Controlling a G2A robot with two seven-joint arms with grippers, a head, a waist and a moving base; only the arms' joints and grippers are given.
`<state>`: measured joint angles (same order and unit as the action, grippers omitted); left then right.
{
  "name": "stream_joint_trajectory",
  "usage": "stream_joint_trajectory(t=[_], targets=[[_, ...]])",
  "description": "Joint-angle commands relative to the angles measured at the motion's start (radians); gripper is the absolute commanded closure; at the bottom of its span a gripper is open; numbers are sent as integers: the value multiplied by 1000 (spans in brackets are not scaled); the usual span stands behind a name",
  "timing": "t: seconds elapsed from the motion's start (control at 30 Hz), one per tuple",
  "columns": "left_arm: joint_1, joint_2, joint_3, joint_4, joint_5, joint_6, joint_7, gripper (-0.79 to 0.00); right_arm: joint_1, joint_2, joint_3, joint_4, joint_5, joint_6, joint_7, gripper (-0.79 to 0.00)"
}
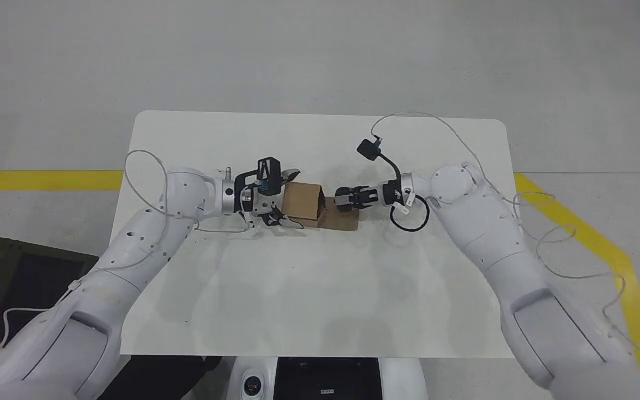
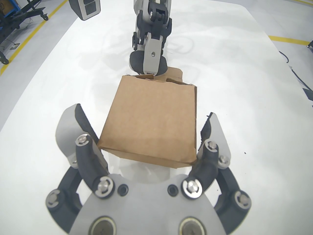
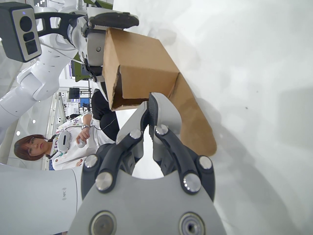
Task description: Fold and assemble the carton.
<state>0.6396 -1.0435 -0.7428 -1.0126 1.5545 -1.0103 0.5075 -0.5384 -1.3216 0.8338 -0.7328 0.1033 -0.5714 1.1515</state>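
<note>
So the small brown corrugated-cardboard carton is held in the air on its side, about mid-way across the white rectangular tabletop, a bit nearer the far edge than the near one. It's already popped into a box shape. The end facing the right edge is open, and one long rounded flap sticks out above the tabletop, pointing toward that edge.

The left gripper is at the end facing the left edge. Its fingers are spread wide with the carton wedged between them and the pads are touching both corners, so I'd call that a hold on the carton. The right gripper is at the open end with its fingers pressed together, tips right at the rim of the opening, just above the flat flap. I can't tell if any card is caught between them, but it doesn't look like it.

Handling-wise, my guess is that it's super light and will skate on that smooth tabletop if nothing braces it. The panels are stiff but will cave at the scored creases, and the rim of the opening looks a bit ragged. The safest hold is probably across the width near the corners, not mid-panel. I'd work the flap from near its free end so it bends at the crease.
</note>
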Motion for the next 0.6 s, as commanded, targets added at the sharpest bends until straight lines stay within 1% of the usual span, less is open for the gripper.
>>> stream_joint_trajectory(t=[0.0,0.17,0.23,0.33,0.4,0.57], targets=[[1,0,-2,-1,1,-1,0,-785,-42,25,35,-64,-18,42,2,0],[3,-1,-5,-2,3,-2,-1,-785,-153,82,126,-233,-61,135,14,-6],[4,-1,-7,-3,6,-1,-2,-785,-189,102,164,-301,-89,177,16,-74],[5,-1,-9,-3,7,-2,-3,-785,-232,130,217,-390,-138,248,33,-80],[6,-2,-11,-3,7,0,-3,-785,-257,145,246,-437,-168,292,46,-114],[7,-2,-13,-4,10,-2,-4,-785,-302,163,283,-493,-185,330,52,-132]])
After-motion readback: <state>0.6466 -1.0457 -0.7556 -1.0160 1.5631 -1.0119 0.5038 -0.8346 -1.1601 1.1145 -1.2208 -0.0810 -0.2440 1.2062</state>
